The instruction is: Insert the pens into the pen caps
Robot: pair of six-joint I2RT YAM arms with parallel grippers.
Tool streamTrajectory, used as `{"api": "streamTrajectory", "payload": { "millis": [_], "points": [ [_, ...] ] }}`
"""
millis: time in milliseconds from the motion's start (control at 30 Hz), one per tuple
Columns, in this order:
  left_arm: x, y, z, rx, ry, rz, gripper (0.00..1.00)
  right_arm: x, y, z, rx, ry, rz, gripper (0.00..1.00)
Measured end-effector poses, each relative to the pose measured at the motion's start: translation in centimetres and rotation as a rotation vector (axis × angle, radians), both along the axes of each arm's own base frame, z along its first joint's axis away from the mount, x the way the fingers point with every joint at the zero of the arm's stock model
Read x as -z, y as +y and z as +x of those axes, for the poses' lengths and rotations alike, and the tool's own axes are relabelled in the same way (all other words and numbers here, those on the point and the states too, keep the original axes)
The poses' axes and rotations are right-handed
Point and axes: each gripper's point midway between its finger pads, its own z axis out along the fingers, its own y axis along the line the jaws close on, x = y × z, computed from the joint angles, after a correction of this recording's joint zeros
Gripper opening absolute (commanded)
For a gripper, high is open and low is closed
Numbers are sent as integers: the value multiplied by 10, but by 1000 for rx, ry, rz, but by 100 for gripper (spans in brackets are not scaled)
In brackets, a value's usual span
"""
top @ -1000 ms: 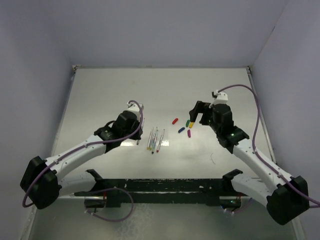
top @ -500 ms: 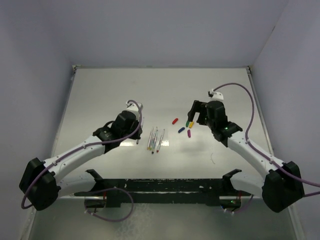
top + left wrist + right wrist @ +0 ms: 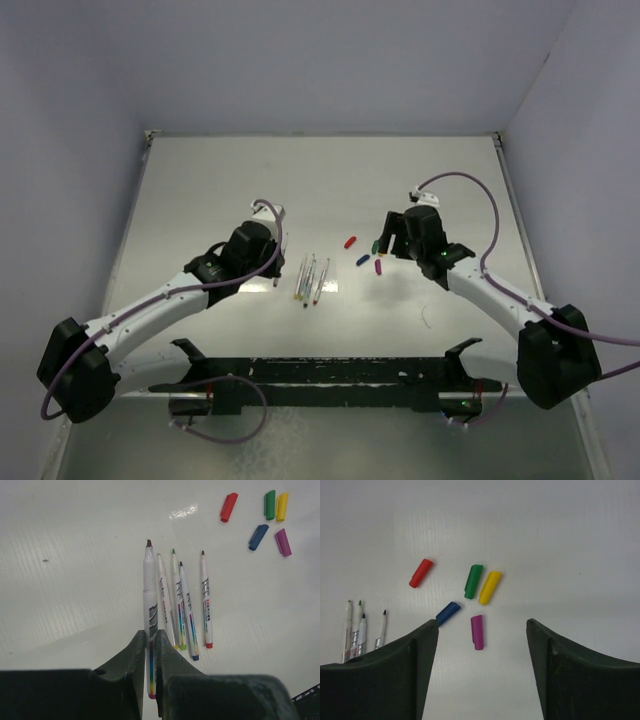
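Capped so far: none; all five pen caps (image 3: pixel 473 581) lie loose, right of the pens (image 3: pixel 185 600).
Left gripper (image 3: pixel 152 636): clamped on one pen (image 3: pixel 149 580).
Other pens: four flat on the table (image 3: pixel 75 580), just right of it.
Right gripper (image 3: pixel 482 622): jaws apart over the caps, purple cap (image 3: pixel 477 632) between them, nothing held.
Left to do: all five insertions.

The pens (image 3: pixel 178 600) have white barrels with dark print and a rainbow-striped band. The leftmost pen (image 3: pixel 150 590) has a brownish tip and a pink end; others end in yellow, green, blue and red. The caps are plain: a red cap (image 3: pixel 228 507), green cap (image 3: pixel 269 504), yellow cap (image 3: pixel 282 506), blue cap (image 3: pixel 258 536) and purple cap (image 3: pixel 282 542). The desk (image 3: pixel 75 590) is glossy white. The left gripper (image 3: pixel 152 636) and right gripper (image 3: pixel 482 622) are dark greenish black.
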Motion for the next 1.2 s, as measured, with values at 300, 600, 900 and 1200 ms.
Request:
{"api": "streamTrajectory", "payload": {
  "millis": [300, 600, 900, 1200],
  "points": [
    [1, -3, 4, 0, -6, -6, 0, 35, -11, -27, -42, 59, -56, 65],
    [2, -6, 7, -1, -10, -11, 0, 43, 9, -23, -120, 97, -139, 67],
    [9, -3, 4, -2, 4, 2, 0, 55, 18, -24, -154, 129, -178, 68],
    [11, -4, 4, -1, 7, 4, 0, 65, 21, -19, -168, 161, -208, 64]
  ]
}}
